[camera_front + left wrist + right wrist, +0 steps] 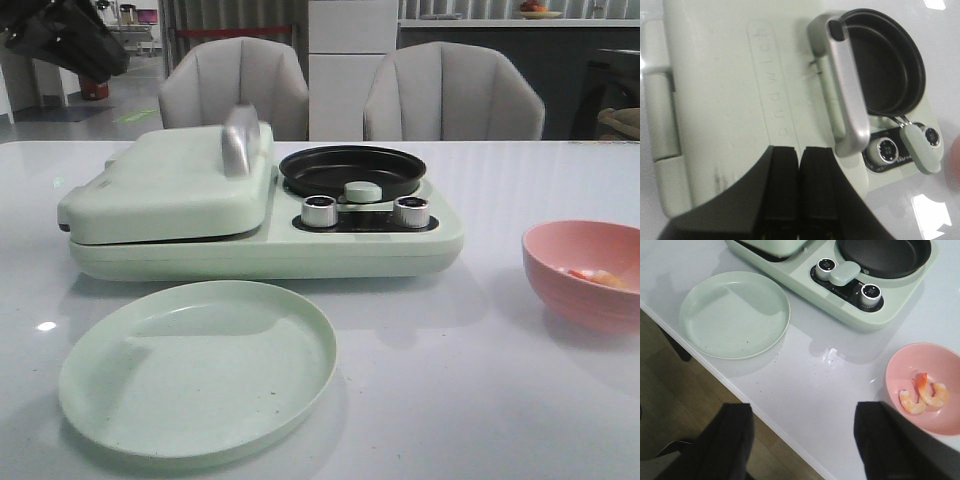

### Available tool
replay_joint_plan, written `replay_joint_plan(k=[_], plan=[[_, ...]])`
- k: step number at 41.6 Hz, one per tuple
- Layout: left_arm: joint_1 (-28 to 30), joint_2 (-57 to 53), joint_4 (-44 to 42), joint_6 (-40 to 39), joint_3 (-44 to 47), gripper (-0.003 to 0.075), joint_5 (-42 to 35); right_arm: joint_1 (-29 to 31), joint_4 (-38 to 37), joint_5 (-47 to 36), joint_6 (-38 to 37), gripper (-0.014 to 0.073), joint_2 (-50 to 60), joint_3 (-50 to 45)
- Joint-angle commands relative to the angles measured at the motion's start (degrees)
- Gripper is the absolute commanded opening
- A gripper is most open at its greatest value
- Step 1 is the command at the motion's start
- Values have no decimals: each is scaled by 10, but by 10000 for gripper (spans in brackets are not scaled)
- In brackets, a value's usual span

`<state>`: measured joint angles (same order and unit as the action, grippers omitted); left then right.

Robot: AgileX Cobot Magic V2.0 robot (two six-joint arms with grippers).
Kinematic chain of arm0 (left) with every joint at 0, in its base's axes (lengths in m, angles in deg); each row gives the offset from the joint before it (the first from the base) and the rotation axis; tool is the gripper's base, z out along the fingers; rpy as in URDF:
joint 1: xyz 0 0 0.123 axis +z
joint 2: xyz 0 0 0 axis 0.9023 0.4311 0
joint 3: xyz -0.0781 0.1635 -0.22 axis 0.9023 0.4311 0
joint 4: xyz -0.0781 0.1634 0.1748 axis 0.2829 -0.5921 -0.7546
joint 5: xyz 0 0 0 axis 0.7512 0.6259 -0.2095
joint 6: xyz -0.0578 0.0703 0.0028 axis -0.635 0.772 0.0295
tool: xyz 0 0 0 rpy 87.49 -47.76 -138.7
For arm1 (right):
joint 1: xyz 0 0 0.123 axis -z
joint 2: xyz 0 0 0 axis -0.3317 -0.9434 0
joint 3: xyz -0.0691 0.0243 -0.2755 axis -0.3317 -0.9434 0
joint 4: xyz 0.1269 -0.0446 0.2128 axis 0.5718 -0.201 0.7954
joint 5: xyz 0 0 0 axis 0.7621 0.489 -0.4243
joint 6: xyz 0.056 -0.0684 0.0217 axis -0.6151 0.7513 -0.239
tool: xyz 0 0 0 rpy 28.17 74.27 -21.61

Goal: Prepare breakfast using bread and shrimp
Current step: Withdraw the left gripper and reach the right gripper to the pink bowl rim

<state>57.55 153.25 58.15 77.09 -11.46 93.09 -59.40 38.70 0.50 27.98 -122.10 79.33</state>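
Two pale orange-pink shrimp (pixel 922 396) lie curled in a pink bowl (pixel 940 360) at the table's right; in the front view the shrimp (pixel 592 275) only peek over the bowl's (pixel 580 300) rim. The bread is out of view. My left gripper (pixel 800 150) is shut with nothing between its fingers. It hovers over the closed pale green lid (pixel 730 75) of the breakfast maker, near the silver handle (pixel 847 95). My right gripper (pixel 805 410) is open and empty above the table's front edge, beside the bowl.
The breakfast maker (pixel 260 250) stands mid-table with its lid (pixel 170 185) down, a black pan (pixel 352 170) on its right half and two knobs (pixel 320 211). An empty green plate (pixel 200 370) lies in front of it. Two chairs stand behind the table.
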Motion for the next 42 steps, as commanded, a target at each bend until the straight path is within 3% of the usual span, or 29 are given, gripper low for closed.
replay_joint_plan(k=[1, 17, 25, 36, 42], plan=[[-37, -66, -8, 6, 6, 98, -39, -1, -6, -40, 2, 537, 2, 15], [-269, -249, -80, 6, 177, 99, -157, -1, -6, -40, 2, 537, 2, 15], [-370, -303, -123, -16, 235, 103, -156, -1, -6, -40, 2, 537, 2, 15], [-392, -353, -315, -212, 252, 103, -90, -1, -6, -40, 2, 537, 2, 15], [-392, -384, -313, -220, 252, 103, -69, -1, -6, -40, 2, 537, 2, 15]])
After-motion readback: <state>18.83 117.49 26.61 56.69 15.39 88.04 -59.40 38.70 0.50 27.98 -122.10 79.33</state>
